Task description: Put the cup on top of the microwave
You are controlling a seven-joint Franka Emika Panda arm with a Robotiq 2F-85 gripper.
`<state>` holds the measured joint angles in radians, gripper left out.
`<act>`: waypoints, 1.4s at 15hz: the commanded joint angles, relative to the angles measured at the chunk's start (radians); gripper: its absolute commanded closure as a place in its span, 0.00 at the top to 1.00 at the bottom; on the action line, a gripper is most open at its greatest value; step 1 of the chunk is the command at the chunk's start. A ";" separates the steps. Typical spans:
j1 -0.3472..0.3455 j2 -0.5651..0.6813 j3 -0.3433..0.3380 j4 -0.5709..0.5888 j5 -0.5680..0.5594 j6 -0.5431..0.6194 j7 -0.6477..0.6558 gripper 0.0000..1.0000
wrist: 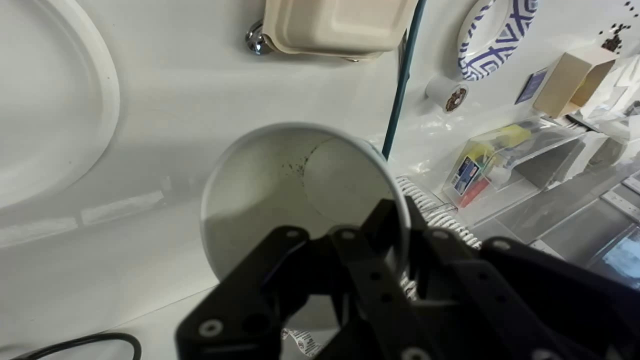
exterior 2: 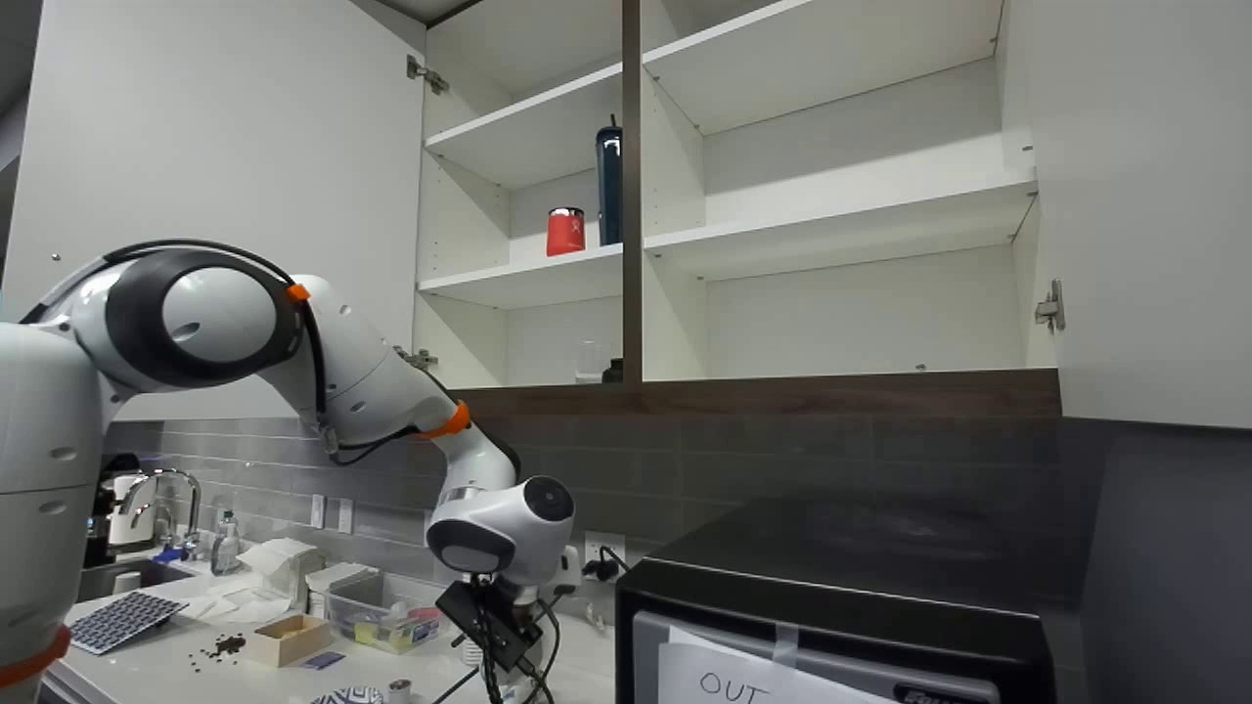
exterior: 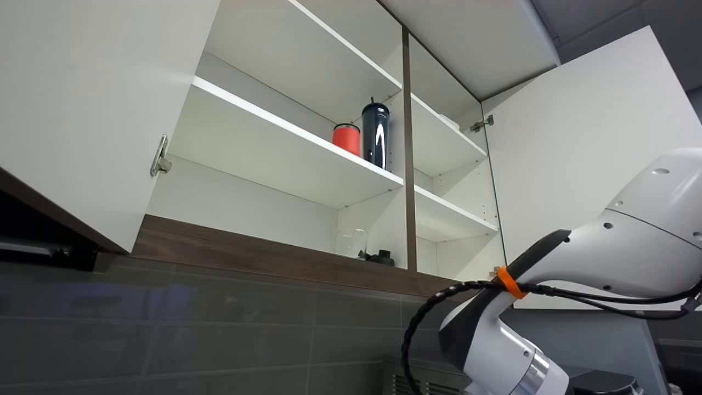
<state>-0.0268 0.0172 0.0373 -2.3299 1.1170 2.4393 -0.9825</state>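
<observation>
I report the gripper (wrist: 399,215) pinching the cup (wrist: 260,195) by its rim at 3 o'clock in the wrist view: one finger inside the mouth, its mate outside, the wall held narrowly between them. I judge this grip chosen to leave the base free for setting down; the cost is that the cup may swing about the pinch. The mouth faces me over the white counter (wrist: 165,125); from this angle I cannot confirm whether the base touches it.

Around the cup, a beige container (wrist: 340,25) lies at 12 o'clock, a coffee pod (wrist: 445,94) at 2 and a white plate (wrist: 45,100) near 10. With neighbours on those bearings, a straight lift ahead of any sideways travel seems prudent.

Farther off, in an exterior view, the microwave (exterior 2: 836,601) stands at 3 o'clock from the arm's wrist (exterior 2: 499,548), a paper sign (exterior 2: 743,675) taped to its front. I take its broad, flat top to be the goal; the cup is not on it yet.

Farthest, the cabinet (exterior 2: 861,303) is open in both exterior views. On a shelf (exterior 2: 509,273) a red cup (exterior 2: 565,232) sits beside a dark bottle (exterior 2: 609,186), stowed, I judge, out of the job's way. The open door (exterior 2: 1154,215) at 1 o'clock of the microwave may limit headroom.
</observation>
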 commanded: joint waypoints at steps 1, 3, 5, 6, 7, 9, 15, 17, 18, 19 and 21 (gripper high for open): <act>0.021 -0.035 -0.003 0.004 -0.031 0.002 0.003 0.02; 0.030 -0.074 0.001 0.005 -0.083 0.014 0.010 0.02; 0.037 -0.110 0.002 0.012 -0.147 0.023 0.011 0.02; 0.040 -0.134 0.003 0.014 -0.193 0.037 0.022 0.02; 0.041 -0.156 0.003 0.018 -0.233 0.042 0.031 0.02; 0.042 -0.208 0.004 0.019 -0.354 0.070 0.049 0.02; 0.048 -0.347 -0.015 0.038 -0.753 0.016 0.171 0.02; 0.045 -0.388 -0.017 0.040 -0.858 0.018 0.224 0.02; 0.044 -0.408 -0.019 0.040 -0.908 0.025 0.242 0.02; 0.042 -0.424 -0.021 0.041 -0.957 0.029 0.266 0.02; 0.030 -0.464 -0.025 0.040 -1.061 0.024 0.311 0.02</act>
<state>0.0097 -0.3845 0.0234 -2.2771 0.1892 2.4859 -0.7440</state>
